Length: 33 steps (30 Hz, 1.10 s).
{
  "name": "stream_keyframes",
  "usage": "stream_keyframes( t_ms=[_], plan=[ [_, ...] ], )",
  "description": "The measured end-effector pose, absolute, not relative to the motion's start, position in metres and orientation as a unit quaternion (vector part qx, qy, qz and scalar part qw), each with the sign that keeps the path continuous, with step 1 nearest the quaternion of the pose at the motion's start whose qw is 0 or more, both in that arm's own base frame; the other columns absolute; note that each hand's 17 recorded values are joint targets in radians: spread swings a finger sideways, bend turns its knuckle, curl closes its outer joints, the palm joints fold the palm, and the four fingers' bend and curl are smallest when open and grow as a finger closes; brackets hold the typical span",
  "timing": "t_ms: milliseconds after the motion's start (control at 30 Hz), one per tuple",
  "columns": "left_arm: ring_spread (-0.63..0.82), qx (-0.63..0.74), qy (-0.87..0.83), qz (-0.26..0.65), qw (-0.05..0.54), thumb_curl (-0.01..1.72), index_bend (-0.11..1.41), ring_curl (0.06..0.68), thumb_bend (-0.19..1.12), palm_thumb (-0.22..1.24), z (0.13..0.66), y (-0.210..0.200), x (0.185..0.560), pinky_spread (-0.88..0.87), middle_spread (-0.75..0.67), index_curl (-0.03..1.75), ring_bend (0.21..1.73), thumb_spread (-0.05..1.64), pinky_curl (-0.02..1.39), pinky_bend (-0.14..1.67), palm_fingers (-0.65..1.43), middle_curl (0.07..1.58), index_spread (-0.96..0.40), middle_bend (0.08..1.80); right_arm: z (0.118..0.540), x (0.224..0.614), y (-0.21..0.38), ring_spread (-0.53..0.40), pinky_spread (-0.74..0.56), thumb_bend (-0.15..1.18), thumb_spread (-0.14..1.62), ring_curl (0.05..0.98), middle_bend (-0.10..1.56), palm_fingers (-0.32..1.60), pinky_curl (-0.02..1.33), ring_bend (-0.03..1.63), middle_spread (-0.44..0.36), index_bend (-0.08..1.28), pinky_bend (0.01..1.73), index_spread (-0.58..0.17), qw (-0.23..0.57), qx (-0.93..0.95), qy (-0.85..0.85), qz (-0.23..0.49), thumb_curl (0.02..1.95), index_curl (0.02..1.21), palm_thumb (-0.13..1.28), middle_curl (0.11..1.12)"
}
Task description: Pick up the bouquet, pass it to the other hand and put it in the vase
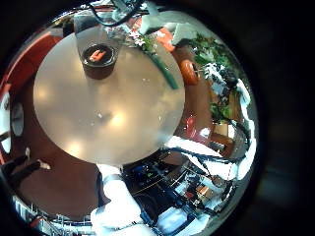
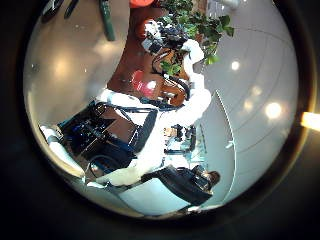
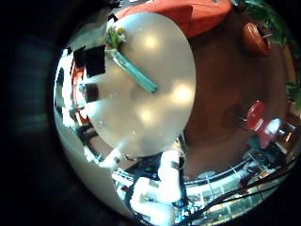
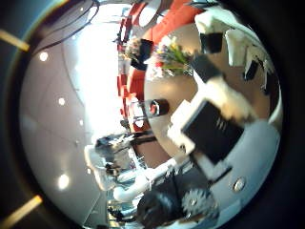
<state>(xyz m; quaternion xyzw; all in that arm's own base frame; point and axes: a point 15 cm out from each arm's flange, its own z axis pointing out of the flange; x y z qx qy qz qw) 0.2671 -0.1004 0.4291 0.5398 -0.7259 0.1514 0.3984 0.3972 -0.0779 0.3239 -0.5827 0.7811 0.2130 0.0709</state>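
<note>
The bouquet [image 1: 162, 67] lies flat on the round table [image 1: 108, 118], its long wrapped stem near the table's edge and its flowers pointing off the rim. The right little finger side palm view shows the bouquet [image 3: 132, 68] lying the same way on the table [image 3: 150, 104]. A tall clear glass vase with a dark bottom [image 1: 98, 56] stands upright on the table, a little apart from the bouquet. The vase [image 4: 157, 108] and the flowers [image 4: 172, 52] also show past the right hand [image 4: 224, 95]. Both hands hang well above the table. The left hand [image 2: 150, 110] holds nothing, fingers relaxed, as are the right hand's.
Cushioned seats [image 3: 188, 14] and round stools [image 3: 256, 38] stand on the floor around the table. Leafy plants [image 1: 209, 51] grow beyond the bouquet's side of the table.
</note>
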Motion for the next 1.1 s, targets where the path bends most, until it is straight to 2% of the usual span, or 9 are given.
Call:
stream_keyframes(
  t_ms=[67, 300, 567, 700, 933, 1100],
  plan=[
    [0.53, 0.539, -0.727, 0.151, 0.398, 0.29, 0.19, 0.193, -0.02, 0.23, 0.428, -0.099, 0.265, 0.48, 0.34, 0.40, 0.46, 1.20, 0.24, 0.18, 0.23, 0.37, 0.09, 0.21, 0.301, 0.399, -0.072, -0.195, -0.28, -0.04, 1.02, 0.606, 0.95, 0.31, 0.74, 1.17, -0.130, 0.41, 0.92, -0.328, 0.025, -0.576, 0.787, 0.222, 0.81, 0.81, 0.67, 0.70],
    [0.53, 0.539, -0.728, 0.149, 0.396, 0.29, 0.19, 0.191, -0.02, 0.23, 0.427, -0.093, 0.261, 0.48, 0.34, 0.40, 0.46, 1.20, 0.24, 0.18, 0.22, 0.37, 0.09, 0.21, 0.248, 0.407, -0.026, -0.169, -0.19, -0.04, 1.04, 0.558, 0.89, 0.32, 0.68, 1.14, -0.106, 0.35, 0.82, -0.290, -0.073, -0.581, 0.776, 0.235, 0.68, 0.74, 0.60, 0.67],
    [0.53, 0.540, -0.731, 0.150, 0.389, 0.29, 0.19, 0.188, -0.02, 0.23, 0.432, -0.094, 0.263, 0.48, 0.35, 0.40, 0.46, 1.20, 0.25, 0.18, 0.23, 0.37, 0.09, 0.21, 0.210, 0.423, -0.021, -0.169, -0.19, -0.03, 1.06, 0.534, 0.83, 0.39, 0.65, 1.13, -0.092, 0.31, 0.81, -0.257, -0.139, -0.570, 0.780, 0.218, 0.56, 0.69, 0.55, 0.65],
    [0.53, 0.535, -0.734, 0.147, 0.391, 0.29, 0.19, 0.188, -0.02, 0.23, 0.430, -0.094, 0.261, 0.48, 0.35, 0.40, 0.46, 1.20, 0.25, 0.18, 0.22, 0.37, 0.09, 0.21, 0.211, 0.433, -0.016, -0.178, -0.21, -0.03, 1.07, 0.530, 0.81, 0.40, 0.64, 1.13, -0.091, 0.29, 0.82, -0.251, -0.146, -0.573, 0.783, 0.195, 0.53, 0.68, 0.54, 0.64],
    [0.53, 0.537, -0.732, 0.148, 0.391, 0.29, 0.19, 0.187, -0.02, 0.23, 0.428, -0.089, 0.264, 0.48, 0.35, 0.40, 0.46, 1.20, 0.25, 0.18, 0.22, 0.37, 0.09, 0.21, 0.223, 0.445, -0.029, -0.192, -0.25, -0.02, 1.07, 0.522, 0.77, 0.42, 0.63, 1.14, -0.090, 0.24, 0.84, -0.241, -0.112, -0.564, 0.799, 0.177, 0.49, 0.66, 0.54, 0.64],
    [0.53, 0.537, -0.732, 0.146, 0.394, 0.29, 0.19, 0.187, -0.02, 0.23, 0.426, -0.088, 0.265, 0.48, 0.35, 0.40, 0.46, 1.20, 0.24, 0.18, 0.22, 0.37, 0.09, 0.21, 0.216, 0.446, -0.031, -0.177, -0.23, -0.02, 1.07, 0.513, 0.68, 0.31, 0.63, 1.11, -0.059, 0.21, 0.85, -0.210, -0.116, -0.559, 0.801, 0.181, 0.47, 0.64, 0.54, 0.61]
  ],
)
